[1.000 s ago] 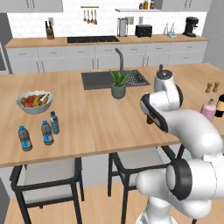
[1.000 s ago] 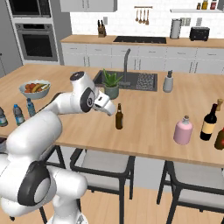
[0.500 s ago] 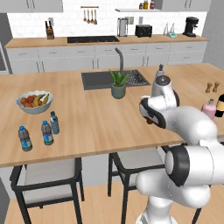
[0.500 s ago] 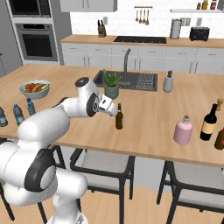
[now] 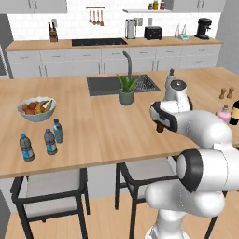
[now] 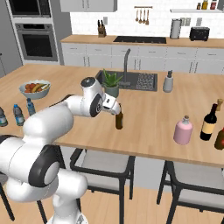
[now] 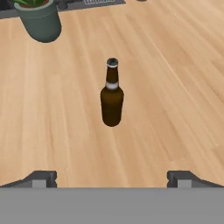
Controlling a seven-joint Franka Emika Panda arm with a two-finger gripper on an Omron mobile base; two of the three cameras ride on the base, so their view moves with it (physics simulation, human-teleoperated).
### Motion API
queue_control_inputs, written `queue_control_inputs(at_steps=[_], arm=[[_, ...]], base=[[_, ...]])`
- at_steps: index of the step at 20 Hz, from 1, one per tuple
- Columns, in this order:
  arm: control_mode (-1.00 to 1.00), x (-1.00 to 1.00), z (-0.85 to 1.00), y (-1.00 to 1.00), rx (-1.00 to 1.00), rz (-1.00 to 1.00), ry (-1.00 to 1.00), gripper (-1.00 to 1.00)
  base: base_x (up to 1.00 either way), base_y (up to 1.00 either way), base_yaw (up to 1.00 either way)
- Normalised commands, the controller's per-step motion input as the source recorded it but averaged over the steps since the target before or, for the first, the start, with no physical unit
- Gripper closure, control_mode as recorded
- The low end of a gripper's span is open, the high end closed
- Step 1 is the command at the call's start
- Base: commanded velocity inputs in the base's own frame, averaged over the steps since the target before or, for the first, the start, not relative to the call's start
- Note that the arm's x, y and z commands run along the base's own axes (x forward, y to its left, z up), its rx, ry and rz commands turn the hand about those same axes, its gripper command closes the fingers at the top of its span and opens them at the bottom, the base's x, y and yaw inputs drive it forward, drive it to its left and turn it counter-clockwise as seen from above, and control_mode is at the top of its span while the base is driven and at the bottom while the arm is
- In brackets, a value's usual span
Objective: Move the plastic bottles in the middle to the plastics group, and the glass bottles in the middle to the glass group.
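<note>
The slim amber-brown glass bottle with a narrow neck stands upright on the light wooden tabletop, roughly in the middle of the near half, and from my hand camera I see it dead centre ahead of the hand, apart from both fingertips. The hand is spread wide and grips nothing. In the right base view the amber bottle sits just beside the hand's end of the white arm, near the front edge. To its right along the same edge I can see the squat pale-pink glass bottle with a whitish top, and just beyond it, further right, the tall near-black wine bottle with a pale label, the two close together but not touching as far as I can tell. On the far left of the tabletop three small clear plastic water bottles with blue label bands and blue caps stand near one another, and just behind them sits a pale bowl of fruit. Behind the amber bottle, toward the dark sink, is a small green plant in a grey-green pot; a grey soap dispenser stands to the right of the sink.
</note>
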Motion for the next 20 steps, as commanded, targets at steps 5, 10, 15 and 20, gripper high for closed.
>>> queue_control_inputs(at_steps=[5, 10, 15, 20], arm=[[-1.00, 0.40, -0.16, -0.19, 0.00, 0.01, 0.00, -1.00], [-1.00, 0.22, -0.17, -0.34, 0.05, 0.00, 0.00, -1.00], [-1.00, 0.11, -0.22, -0.05, 0.06, 0.01, 0.00, -1.00], [-1.00, 0.14, -0.05, 0.00, 0.01, 0.00, 0.00, -1.00]], base=[[0.00, 0.00, 0.00], [0.00, 0.00, 0.00], [0.00, 0.00, 0.00], [0.00, 0.00, 0.00]])
